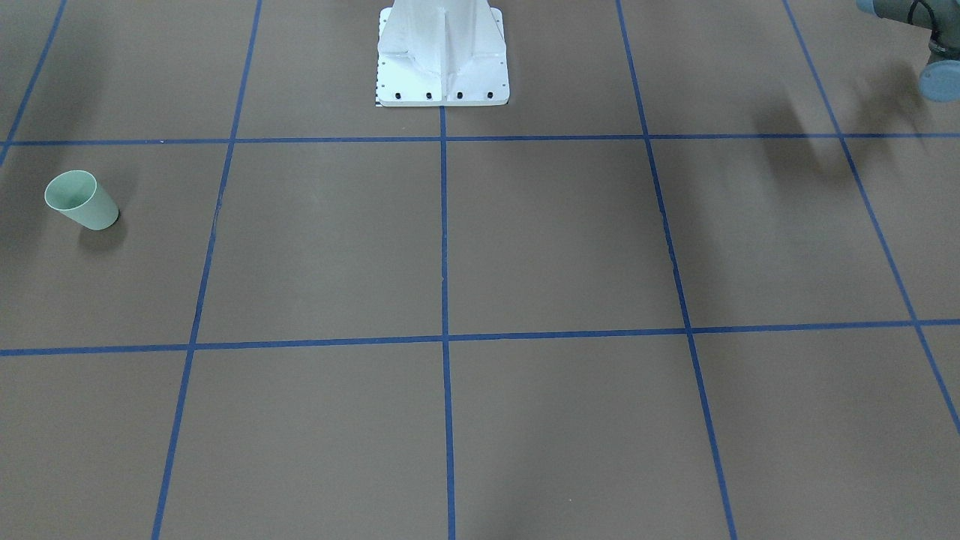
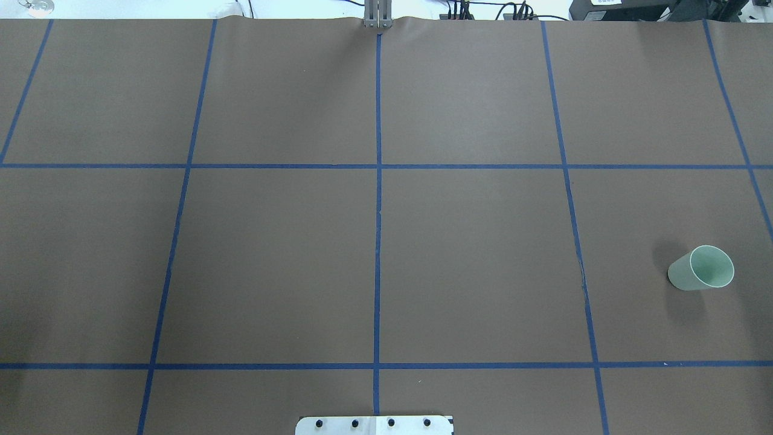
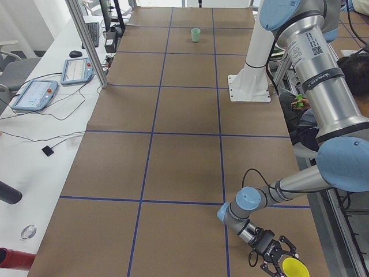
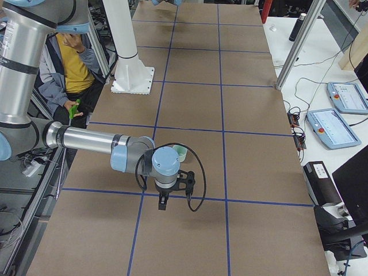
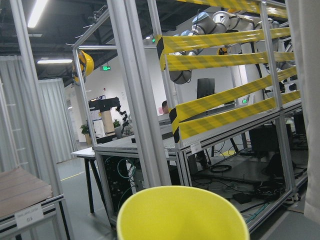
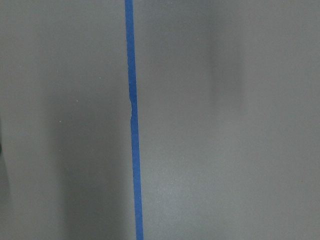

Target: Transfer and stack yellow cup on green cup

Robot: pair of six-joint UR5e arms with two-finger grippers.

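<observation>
Bright yellow cup (image 3: 294, 268) is seen at the left tool (image 3: 280, 261); mint green cup (image 2: 700, 269) is stood upright. It is gripped there, and the right tool (image 4: 172, 194) is open and empty.

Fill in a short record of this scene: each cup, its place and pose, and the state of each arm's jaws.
Target cup: small pale mint-green plastic tumbler, upright, on the robot's right of the brown table.
Cup to move: small bright yellow plastic tumbler, at the left jaws, by the table's left end.
Left jaws: closed on the yellow tumbler, holding it.
Right jaws: over a blue tape line near the green tumbler; wide open.
Stacked: no.
</observation>
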